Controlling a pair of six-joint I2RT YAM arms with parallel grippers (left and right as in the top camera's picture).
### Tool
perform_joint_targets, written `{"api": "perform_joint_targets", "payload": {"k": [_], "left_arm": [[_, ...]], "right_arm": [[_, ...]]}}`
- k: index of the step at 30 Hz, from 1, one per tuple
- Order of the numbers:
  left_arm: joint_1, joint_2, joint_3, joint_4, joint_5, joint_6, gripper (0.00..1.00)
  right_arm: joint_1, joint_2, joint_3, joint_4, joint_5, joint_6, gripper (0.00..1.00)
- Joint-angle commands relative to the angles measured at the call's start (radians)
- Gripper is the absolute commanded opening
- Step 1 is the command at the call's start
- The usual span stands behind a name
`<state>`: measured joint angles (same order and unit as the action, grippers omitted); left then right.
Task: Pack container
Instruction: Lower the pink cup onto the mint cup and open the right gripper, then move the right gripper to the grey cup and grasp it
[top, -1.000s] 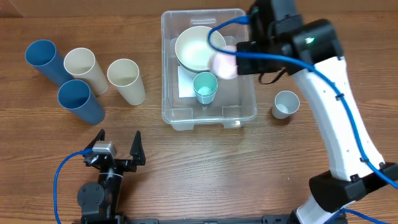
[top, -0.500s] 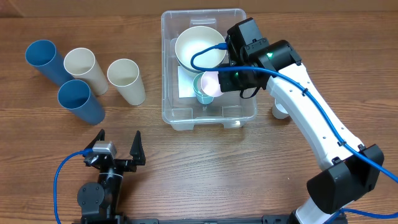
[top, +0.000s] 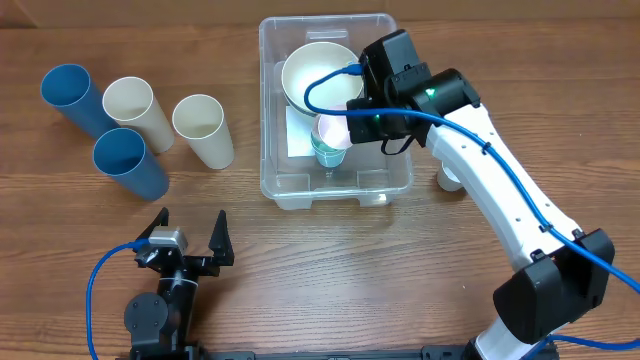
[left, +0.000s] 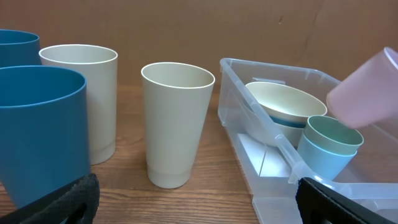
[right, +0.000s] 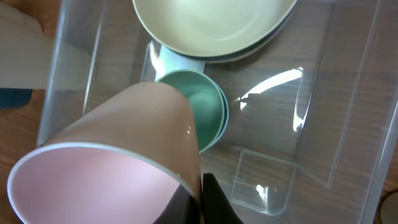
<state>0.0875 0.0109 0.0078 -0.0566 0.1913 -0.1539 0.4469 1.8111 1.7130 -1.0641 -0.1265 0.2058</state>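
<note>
The clear plastic container (top: 385, 175) stands at the table's top middle and holds a cream bowl (top: 312, 78) and a teal cup (top: 326, 150). My right gripper (top: 350, 128) is shut on the rim of a pink cup (top: 334, 128) and holds it tilted just above the teal cup inside the container. In the right wrist view the pink cup (right: 118, 168) fills the lower left, with the teal cup (right: 208, 109) and the bowl (right: 211, 25) beyond it. My left gripper (top: 185, 245) is open and empty near the front edge. The left wrist view shows the container (left: 249, 87) and the pink cup (left: 364, 93).
Two blue tumblers (top: 68, 95) (top: 128, 160) and two cream tumblers (top: 138, 110) (top: 204, 128) stand at the left. A small white cup (top: 452, 178) stands right of the container, partly hidden by my right arm.
My right gripper has carried the pink cup left and down from the container's right rim to above the teal cup. The left arm has not moved.
</note>
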Motion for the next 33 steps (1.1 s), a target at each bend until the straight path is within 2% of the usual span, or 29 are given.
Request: {"api": "perform_joint_targets", "payload": {"k": [1,3,4,5,6,7,8,15,18,20,23,27,33], "left_arm": [[0.01,-0.006,-0.003,0.001,0.011,-0.007,1.0],[0.01,-0.006,-0.003,0.001,0.011,-0.007,1.0],[0.01,-0.006,-0.003,0.001,0.011,-0.007,1.0],[0.01,-0.006,-0.003,0.001,0.011,-0.007,1.0],[0.01,-0.006,-0.003,0.001,0.011,-0.007,1.0],[0.01,-0.006,-0.003,0.001,0.011,-0.006,1.0],[0.01,-0.006,-0.003,0.001,0.011,-0.007,1.0],[0.01,-0.006,-0.003,0.001,0.011,-0.007,1.0],[0.01,-0.006,-0.003,0.001,0.011,-0.007,1.0],[0.01,-0.006,-0.003,0.001,0.011,-0.007,1.0],[0.01,-0.006,-0.003,0.001,0.011,-0.007,1.0],[0.01,-0.006,-0.003,0.001,0.011,-0.007,1.0],[0.01,-0.006,-0.003,0.001,0.011,-0.007,1.0]], "right_arm": [[0.005,-0.013,-0.011,0.01,0.006,0.003,0.04],[0.005,-0.013,-0.011,0.013,0.006,0.003,0.04],[0.005,-0.013,-0.011,0.015,0.006,0.003,0.09],[0.005,-0.013,-0.011,0.017,0.005,0.003,0.33],[0.005,-0.013,-0.011,0.019,0.005,0.003,0.63],[0.005,-0.013,-0.011,0.02,0.005,0.003,0.73],[0.005,-0.013,-0.011,0.02,0.005,0.003,0.77],[0.003,-0.014,0.001,0.021,0.005,-0.005,0.77],[-0.012,-0.016,0.058,-0.032,0.013,-0.004,0.81],[-0.036,-0.016,0.113,-0.101,0.06,0.008,0.8],[-0.104,-0.016,0.186,-0.225,0.126,0.012,0.75],[-0.275,-0.017,0.215,-0.328,0.133,0.061,0.75],[-0.517,-0.017,0.156,-0.37,0.072,0.088,0.75]]}}
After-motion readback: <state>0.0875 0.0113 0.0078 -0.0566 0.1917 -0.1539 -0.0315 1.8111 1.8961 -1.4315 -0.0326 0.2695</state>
